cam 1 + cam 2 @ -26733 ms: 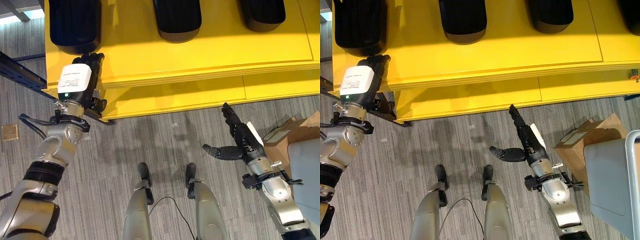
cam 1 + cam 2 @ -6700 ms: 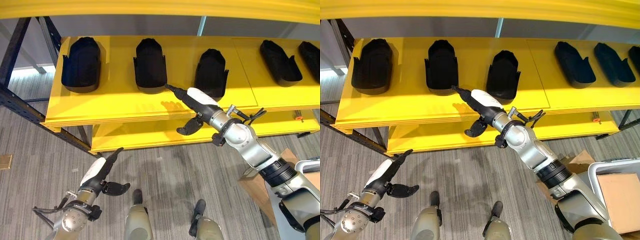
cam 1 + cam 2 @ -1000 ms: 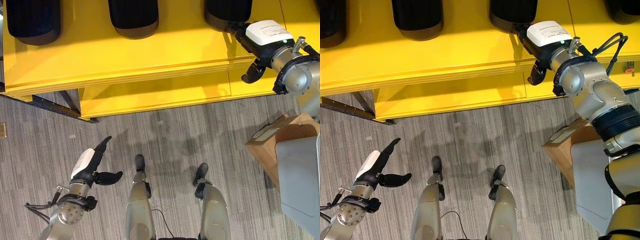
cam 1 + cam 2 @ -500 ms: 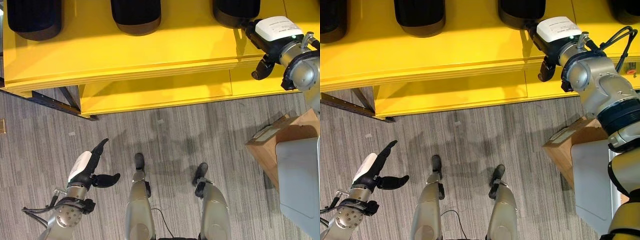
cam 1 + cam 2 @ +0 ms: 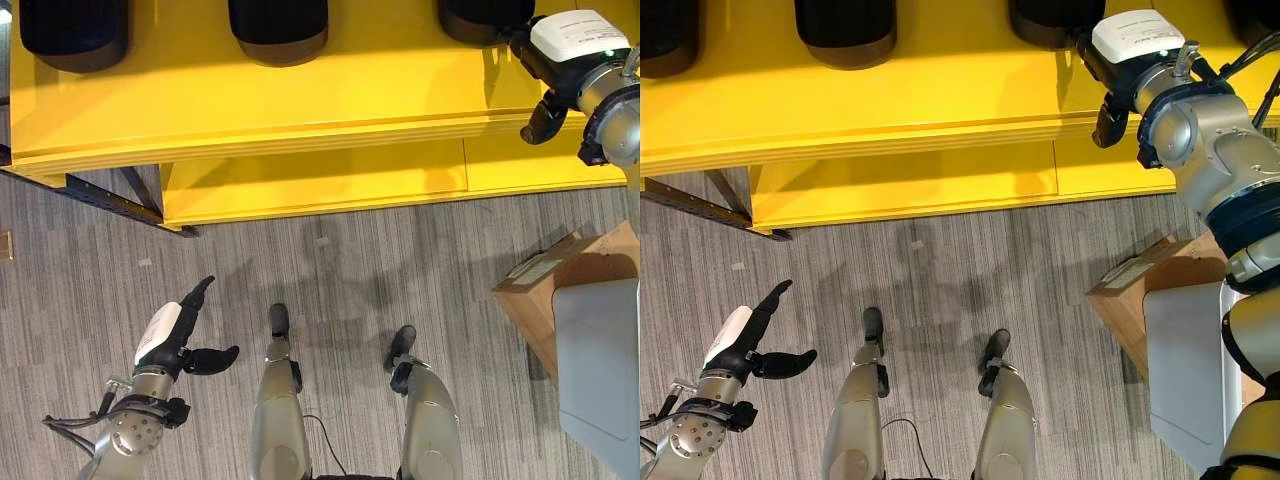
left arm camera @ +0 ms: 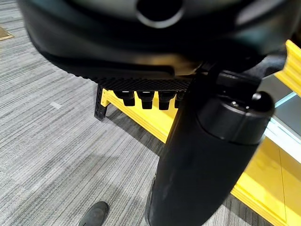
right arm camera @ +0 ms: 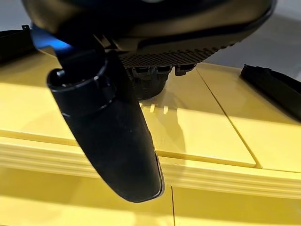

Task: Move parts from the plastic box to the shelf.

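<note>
Grey striped carpet floor (image 5: pixel 340 260) underfoot, yellow shelf (image 5: pixel 330 90) across the far side with a lower yellow tier (image 5: pixel 320 185) under it. Dark metal rail (image 5: pixel 100 195) runs under the shelf's left end.

Three black parts sit in a row on the shelf top: left one (image 5: pixel 72 30), middle one (image 5: pixel 278 25), right one (image 5: pixel 1050 22). All cut off by the far edge of the view, spaced well apart.

Right hand (image 5: pixel 1118 70) is up at the shelf, at the near end of the right part. White cover on its back, thumb hanging down over the shelf's front edge. In the right wrist view the fingers (image 7: pixel 155 70) are straight and reach to the near end of that part (image 7: pixel 148 84); thumb (image 7: pixel 113 136) sticks out free, not wrapped round anything. Can't tell if the fingertips actually touch the part. Nothing gripped. Another black part (image 7: pixel 275 89) lies further along the shelf in that same view.

Left hand (image 5: pixel 170 335) is low at near left, over the carpet, well clear of the shelf. Fingers straight, thumb spread out sideways, holding nothing. Left wrist view agrees: fingers (image 6: pixel 146 96) extended, thumb (image 6: pixel 207 155) apart, carpet and shelf leg beyond.

Cardboard box (image 5: pixel 545 290) on the floor at right, with a grey plastic box (image 5: pixel 600 360) just beside it, overlapping its near side. Contents of the plastic box not visible.
</note>
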